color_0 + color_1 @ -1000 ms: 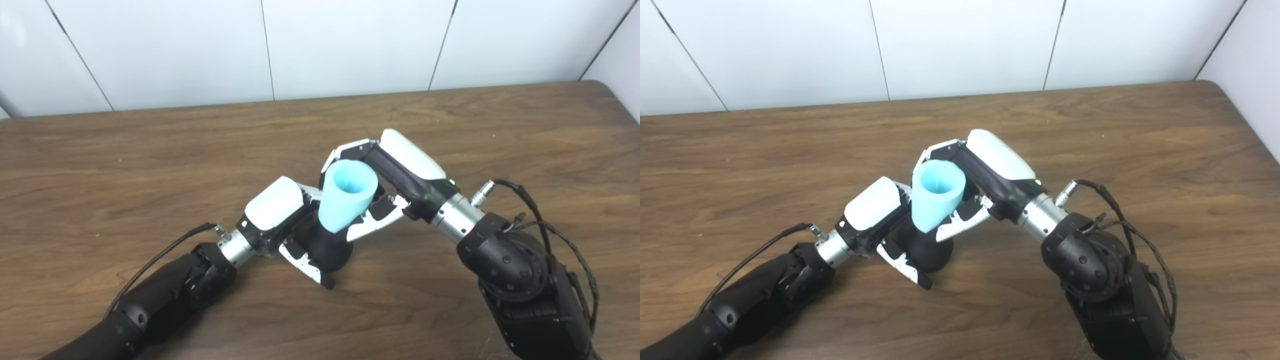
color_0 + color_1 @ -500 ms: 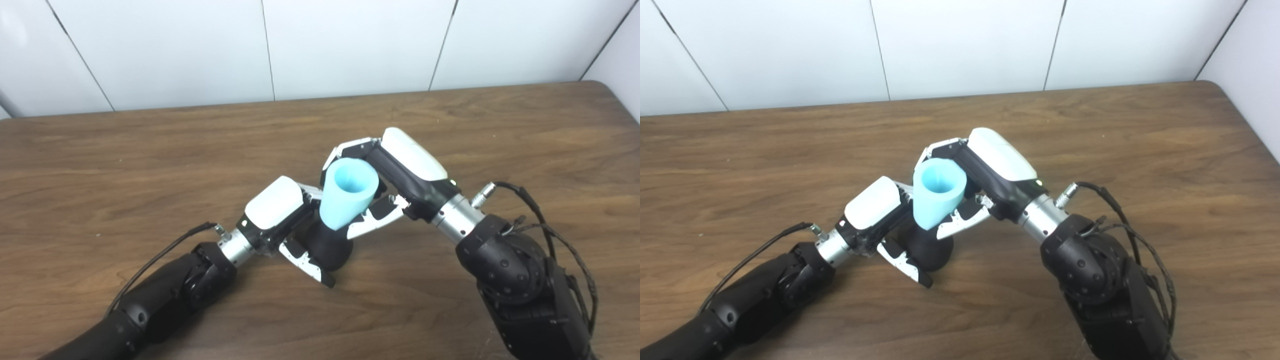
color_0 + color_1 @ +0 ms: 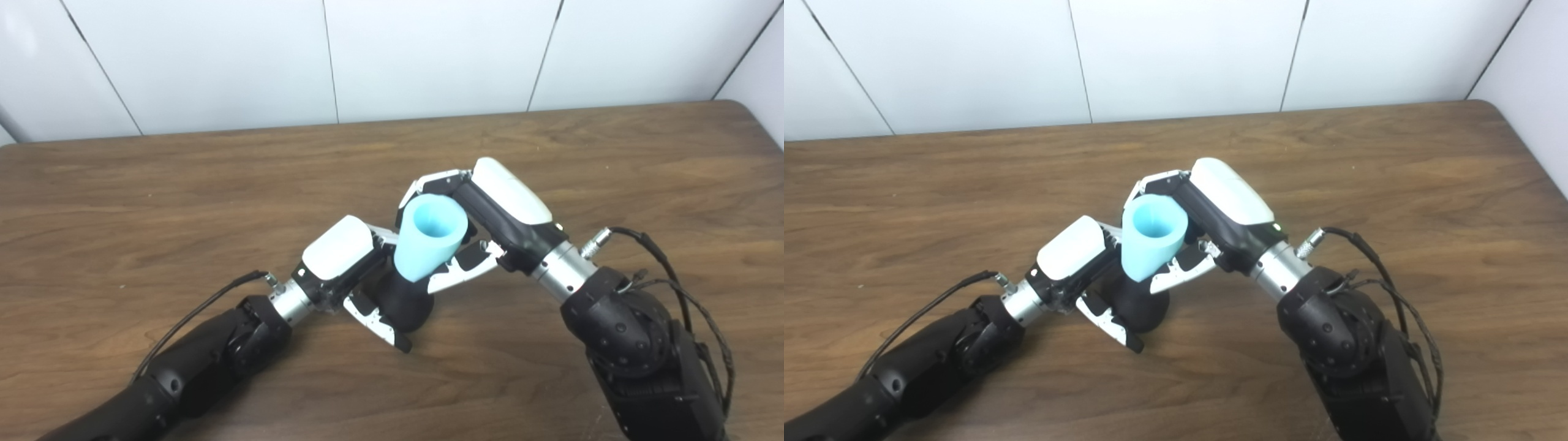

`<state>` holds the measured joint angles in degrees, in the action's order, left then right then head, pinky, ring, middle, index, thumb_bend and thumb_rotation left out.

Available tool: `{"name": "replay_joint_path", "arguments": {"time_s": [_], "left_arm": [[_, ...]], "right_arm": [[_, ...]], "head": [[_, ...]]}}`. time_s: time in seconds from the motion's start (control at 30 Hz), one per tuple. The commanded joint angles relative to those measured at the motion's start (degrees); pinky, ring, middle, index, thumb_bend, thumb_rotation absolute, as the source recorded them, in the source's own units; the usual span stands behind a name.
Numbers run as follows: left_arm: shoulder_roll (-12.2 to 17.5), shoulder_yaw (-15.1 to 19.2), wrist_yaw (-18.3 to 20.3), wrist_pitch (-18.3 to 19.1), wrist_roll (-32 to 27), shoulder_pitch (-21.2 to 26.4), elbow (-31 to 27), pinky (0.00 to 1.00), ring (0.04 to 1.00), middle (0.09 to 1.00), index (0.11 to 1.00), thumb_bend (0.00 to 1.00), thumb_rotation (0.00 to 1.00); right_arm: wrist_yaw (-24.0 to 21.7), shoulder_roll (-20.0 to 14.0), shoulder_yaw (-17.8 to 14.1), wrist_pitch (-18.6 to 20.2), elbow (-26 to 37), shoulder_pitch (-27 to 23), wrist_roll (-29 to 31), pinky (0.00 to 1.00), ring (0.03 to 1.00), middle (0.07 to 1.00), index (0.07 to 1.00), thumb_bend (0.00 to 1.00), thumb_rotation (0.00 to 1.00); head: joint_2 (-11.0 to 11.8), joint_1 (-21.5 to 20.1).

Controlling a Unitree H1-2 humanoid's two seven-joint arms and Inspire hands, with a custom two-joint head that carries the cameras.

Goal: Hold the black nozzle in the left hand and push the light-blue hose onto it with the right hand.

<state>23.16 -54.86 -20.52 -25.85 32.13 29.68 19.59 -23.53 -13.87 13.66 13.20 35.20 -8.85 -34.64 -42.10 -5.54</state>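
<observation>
The left hand (image 3: 343,263) is gripping the black nozzle (image 3: 405,300), which is standing on the wooden counter (image 3: 122,202). The right hand (image 3: 484,220) is gripping the light-blue hose (image 3: 427,239), its narrow end sitting on top of the nozzle.

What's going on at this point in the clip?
A humanoid robot is joining two parts over a wooden table. Its left hand grips the black nozzle, which stands upright near the table's middle. Its right hand is closed around the light-blue hose and holds it, slightly tilted, with its narrow lower end on top of the nozzle and its wide open end facing up. How deeply it is seated cannot be seen.
</observation>
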Motion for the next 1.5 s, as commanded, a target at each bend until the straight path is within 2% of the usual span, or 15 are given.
{"name": "replay_joint_path", "arguments": {"time_s": [0.0, 0.17, 0.57, 0.77, 0.87, 0.97, 1.1, 1.2, 1.33, 1.47], "left_arm": [[-3.7, -6.5, -0.6, -1.1, -0.2, -9.8, 7.0, 0.4, 0.494, 0.501, 0.468, 0.52, 0.0], [-3.9, -6.5, -0.7, -1.1, 0.5, -9.9, 6.8, 0.39, 0.486, 0.498, 0.472, 0.52, 0.0], [-3.7, -5.9, 0.2, -1.1, 0.7, -10.0, 6.0, 0.39, 0.48, 0.496, 0.475, 0.52, 0.0], [-3.3, -5.7, 0.9, -1.1, 0.4, -10.1, 6.0, 0.4, 0.491, 0.5, 0.471, 0.52, 0.0], [-3.2, -5.9, 0.2, -1.1, 0.6, -10.1, 6.0, 0.4, 0.49, 0.499, 0.472, 0.52, 0.0], [-3.2, -6.1, -0.2, -1.1, 0.8, -10.1, 6.0, 0.4, 0.487, 0.498, 0.473, 0.52, 0.0], [-3.1, -5.8, 1.3, -1.1, 0.4, -10.2, 5.8, 0.38, 0.476, 0.503, 0.469, 0.52, 0.0], [-3.1, -6.1, 0.6, -1.1, 0.4, -10.1, 6.0, 0.38, 0.476, 0.503, 0.469, 0.52, 0.0], [-3.0, -6.2, 0.2, -1.1, 0.3, -10.2, 5.8, 0.37, 0.463, 0.504, 0.468, 0.52, 0.0], [-3.1, -6.2, 0.4, -1.1, -0.1, -10.2, 5.9, 0.36, 0.46, 0.504, 0.468, 0.52, 0.0]], "right_arm": [[1.6, 0.1, -1.0, -1.2, 0.8, -0.9, -0.7, 0.05, 0.09, 0.469, 0.482, 0.53, 0.0], [2.0, 0.4, -1.0, -1.6, 0.2, 0.1, 0.3, 0.05, 0.092, 0.469, 0.483, 0.53, 0.0], [5.4, 0.9, 0.4, -6.3, -4.3, 2.6, 0.5, 0.08, 0.123, 0.469, 0.484, 0.53, 0.0], [9.8, 1.3, 0.3, -10.8, -7.3, 4.7, 0.2, 0.09, 0.145, 0.472, 0.485, 0.53, 0.0], [12.9, 1.9, 0.2, -13.7, -9.3, 5.5, -0.2, 0.1, 0.164, 0.451, 0.527, 0.52, 0.0], [15.1, 1.9, 0.5, -16.1, -10.7, 5.6, -2.2, 0.14, 0.235, 0.49, 0.484, 0.52, 0.0], [17.0, 1.4, 1.2, -18.8, -11.6, 5.7, -5.6, 0.26, 0.416, 0.492, 0.483, 0.53, 0.0], [17.5, 1.1, 1.7, -20.1, -11.8, 5.7, -8.1, 0.31, 0.463, 0.488, 0.486, 0.53, 0.0], [16.7, 1.3, 2.1, -20.3, -11.5, 5.7, -10.0, 0.31, 0.443, 0.482, 0.495, 0.53, 0.0], [14.5, 1.5, 2.3, -18.7, -10.3, 5.3, -11.0, 0.24, 0.384, 0.478, 0.499, 0.53, 0.0]], "head": [[0.0, 0.0], [-0.2, 0.3], [-0.1, 0.3], [0.2, 0.0], [0.3, -0.1], [0.3, -0.1], [0.6, -0.3], [0.7, -0.3], [0.9, -0.5], [0.9, -0.6]]}}
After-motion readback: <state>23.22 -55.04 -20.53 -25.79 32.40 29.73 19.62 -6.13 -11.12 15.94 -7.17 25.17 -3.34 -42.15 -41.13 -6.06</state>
